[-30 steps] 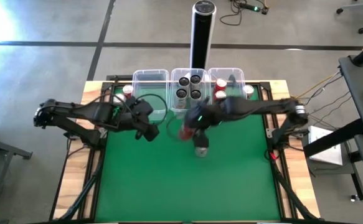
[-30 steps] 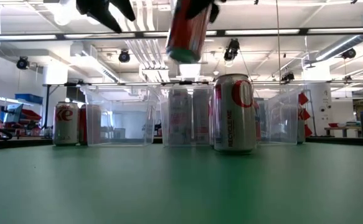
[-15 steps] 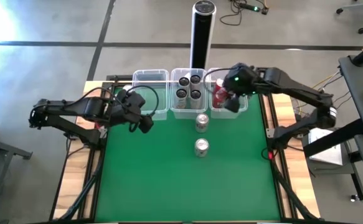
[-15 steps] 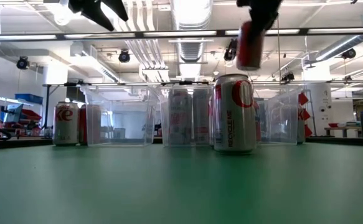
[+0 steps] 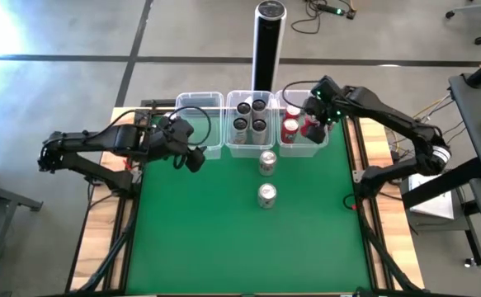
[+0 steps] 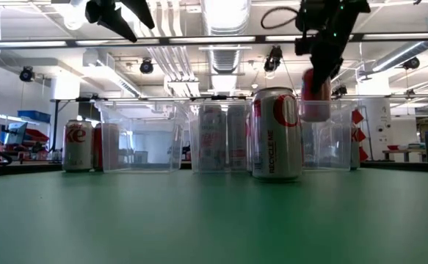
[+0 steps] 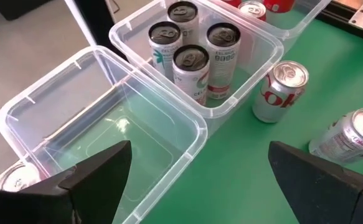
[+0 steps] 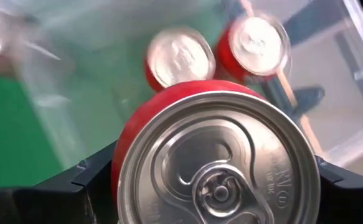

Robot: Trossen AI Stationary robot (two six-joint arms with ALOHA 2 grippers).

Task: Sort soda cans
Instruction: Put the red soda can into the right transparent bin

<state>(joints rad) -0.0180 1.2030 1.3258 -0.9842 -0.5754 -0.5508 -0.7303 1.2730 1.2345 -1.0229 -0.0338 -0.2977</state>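
My right gripper (image 5: pixel 315 122) is shut on a red soda can (image 8: pixel 215 155) over the right clear bin (image 5: pixel 321 142), where two other red cans (image 8: pixel 181 59) stand. The middle bin (image 5: pixel 250 147) holds several white-and-silver cans (image 7: pixel 190 59). The left bin (image 7: pixel 100 118) holds nothing. Two silver cans (image 5: pixel 266 162) (image 5: pixel 266 195) stand on the green mat, and another (image 6: pixel 78 145) stands left of the left bin. My left gripper (image 5: pixel 192 157) hangs open above the mat by the left bin's near corner. My right gripper pinches the red can by its side wall, near the top rim (image 8: pixel 122 168), one finger on each side. The fingers (image 8: pixel 75 180) come from above, pointing down along the can. The can hangs upright below the gripper, its bottom (image 6: pixel 314 116) dipped below the bin's rim and clear of the floor.
A tall black-and-silver post (image 5: pixel 266 41) rises behind the middle bin. Green mat lies open on the near side of the two silver cans. Black rails and wooden strips border the mat on both sides.
My right gripper has carried the red can from above the mat's middle toward the far right, to over the right bin, and then lowered it toward the bin. The can has stayed upright in the hold.
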